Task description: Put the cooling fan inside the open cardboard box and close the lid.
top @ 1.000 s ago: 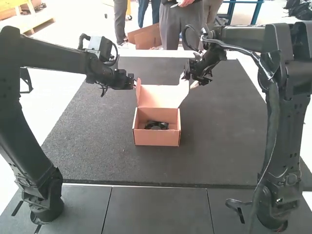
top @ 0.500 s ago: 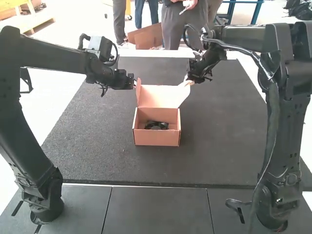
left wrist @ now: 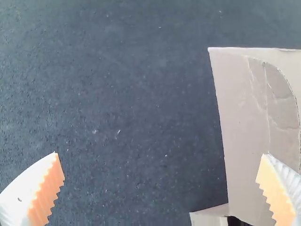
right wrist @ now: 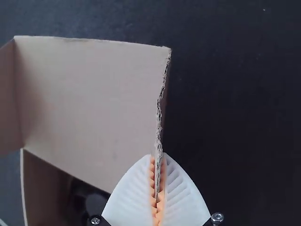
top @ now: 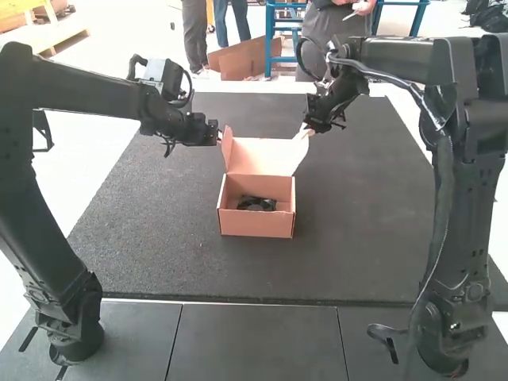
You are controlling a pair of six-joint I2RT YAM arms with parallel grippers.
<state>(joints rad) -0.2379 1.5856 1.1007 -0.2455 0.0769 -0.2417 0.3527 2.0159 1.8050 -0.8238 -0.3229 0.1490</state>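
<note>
- Already counts the cooling fan as placed: down in the cardboard box, below both pincers and roughly midway between them.
- Finds the right pincer pinched shut on the side edge of the upright lid, near its top corner.
- Finds the left pincer spread wide and holding nothing, just beside the lid's other top corner; cannot tell from above whether touching or apart.
- Judges the lid light, thin and bendy: likely to fold at its crease under a gentle push, and to buckle or tear if twisted hard.
- Favours a hold on the free edge near a corner — as the right pincer has it. Expects the light cardboard box to slide easily on the mat.
- Gets from the right wrist view what the high view lacks: ribbed fingers closed flat on the ragged cardboard edge, with the dark cooling fan beneath.
- Gets from the left wrist view the open gap — orange pads far apart, lid just by one, bare mat between.
</note>
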